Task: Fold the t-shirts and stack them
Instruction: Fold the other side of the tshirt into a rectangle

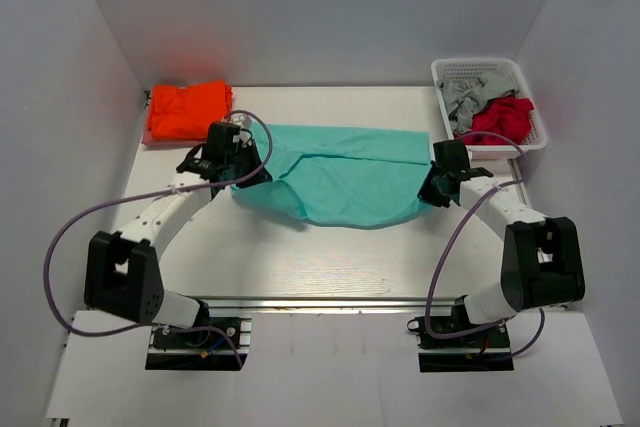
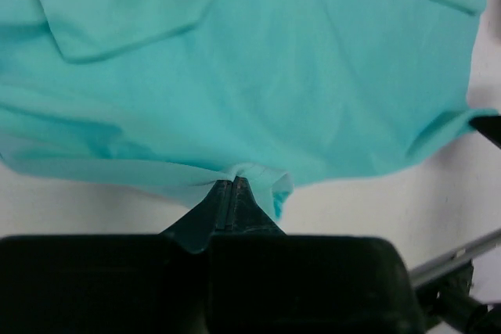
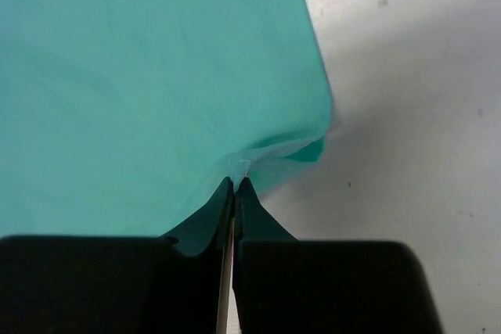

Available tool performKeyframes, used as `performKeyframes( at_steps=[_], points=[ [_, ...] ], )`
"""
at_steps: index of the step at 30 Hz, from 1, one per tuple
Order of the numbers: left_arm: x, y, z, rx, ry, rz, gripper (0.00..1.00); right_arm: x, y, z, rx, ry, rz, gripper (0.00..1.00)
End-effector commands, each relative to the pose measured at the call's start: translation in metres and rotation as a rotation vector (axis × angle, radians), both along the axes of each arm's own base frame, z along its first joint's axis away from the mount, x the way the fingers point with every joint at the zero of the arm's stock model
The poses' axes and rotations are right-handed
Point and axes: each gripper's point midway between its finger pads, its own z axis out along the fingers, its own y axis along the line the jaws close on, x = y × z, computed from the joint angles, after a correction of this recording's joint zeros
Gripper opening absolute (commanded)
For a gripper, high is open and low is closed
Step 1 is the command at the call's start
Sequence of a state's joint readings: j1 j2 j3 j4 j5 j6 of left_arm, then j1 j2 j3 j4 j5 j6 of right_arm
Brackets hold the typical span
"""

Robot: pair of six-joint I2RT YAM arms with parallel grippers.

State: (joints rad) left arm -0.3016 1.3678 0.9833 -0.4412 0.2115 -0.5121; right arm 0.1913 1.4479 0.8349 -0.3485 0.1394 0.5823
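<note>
Teal t-shirt (image 1: 345,179): lies partly folded across the middle of the worktop (image 1: 330,262), between the two arms, with a flap doubled over along its far side.
Left end effector (image 2: 232,183): fingers pressed together on a pinch of the shirt's near-left hem, and the cloth bunches at the tips.
Right end effector (image 3: 236,181): likewise clamped tight, on the near-right corner, where two layers show at the edge.
Why held so: both near corners are gripped at once, which suggests a lift to carry the near edge evenly over the far one.
Orange t-shirt (image 1: 187,109): folded at the far-left corner, seemingly the start of the stack.
Basket (image 1: 445,72): far right, holding grey and red clothes, probably waiting their turn.
Risk: so thin a pinch could slip, or catch one layer only.
</note>
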Motion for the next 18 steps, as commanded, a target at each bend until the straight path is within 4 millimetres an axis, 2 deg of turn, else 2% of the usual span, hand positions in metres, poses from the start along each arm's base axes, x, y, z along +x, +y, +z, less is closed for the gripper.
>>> performKeyframes(
  at_steps=[1,3,6,10,11,12,16,18],
  points=[
    [0.048,0.004,0.029,0.035,-0.103,0.064,0.0,0.029,-0.001,0.027,-0.028,-0.07,0.0,0.0],
    [0.063,0.009,0.024,0.074,-0.094,0.101,0.0,0.036,-0.004,0.03,-0.052,-0.068,-0.006,0.0],
    [0.09,0.019,0.046,0.084,-0.159,0.158,0.0,0.053,-0.008,0.039,-0.083,-0.075,-0.019,0.0],
    [0.116,0.031,0.062,0.103,-0.218,0.199,0.0,0.066,-0.013,0.042,-0.127,-0.061,-0.03,0.0],
    [0.122,0.034,0.058,0.107,-0.208,0.208,0.0,0.069,-0.015,0.039,-0.138,-0.049,-0.027,0.0],
    [0.128,0.035,0.064,0.117,-0.227,0.21,0.0,0.077,-0.017,0.046,-0.156,-0.054,-0.035,0.0],
    [0.143,0.043,0.054,0.13,-0.217,0.225,0.0,0.095,-0.025,0.052,-0.197,-0.051,-0.063,0.0],
    [0.151,0.048,0.055,0.142,-0.223,0.235,0.0,0.101,-0.028,0.049,-0.212,-0.036,-0.061,0.0]
  ],
)
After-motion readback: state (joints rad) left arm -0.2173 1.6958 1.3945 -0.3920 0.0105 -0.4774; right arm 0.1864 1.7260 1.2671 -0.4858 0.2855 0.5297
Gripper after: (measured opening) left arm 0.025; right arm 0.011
